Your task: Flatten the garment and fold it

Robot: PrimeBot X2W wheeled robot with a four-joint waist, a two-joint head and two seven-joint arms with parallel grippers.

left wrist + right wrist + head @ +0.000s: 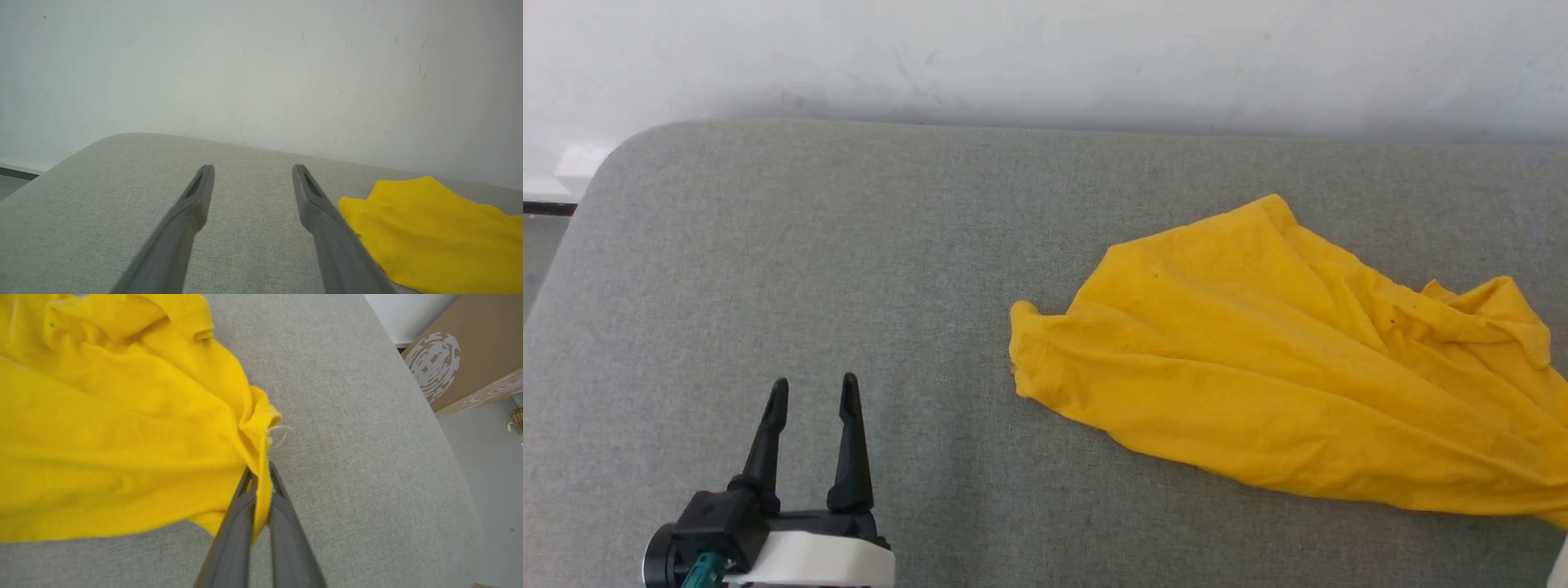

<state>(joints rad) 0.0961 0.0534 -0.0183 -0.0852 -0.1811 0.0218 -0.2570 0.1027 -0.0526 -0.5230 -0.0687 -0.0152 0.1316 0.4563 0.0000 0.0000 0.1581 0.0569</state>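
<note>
The garment (1282, 359) is a bright yellow T-shirt lying crumpled on the right half of the grey padded table (849, 269), plain side up. In the right wrist view my right gripper (260, 473) is shut on a bunched edge of the garment (122, 428), with cloth pinched between its two fingers. At the lower left of the head view my left gripper (814, 392) stands open over bare table, well left of the shirt. The left wrist view shows the garment (429, 232) just right of that gripper (253, 171), which holds nothing.
A white wall (1045, 57) runs along the table's far edge. The table's rounded corners show at far left (629, 147) and, in the right wrist view, at right (449, 457). A brown cardboard box (470, 347) stands on the floor beyond that right edge.
</note>
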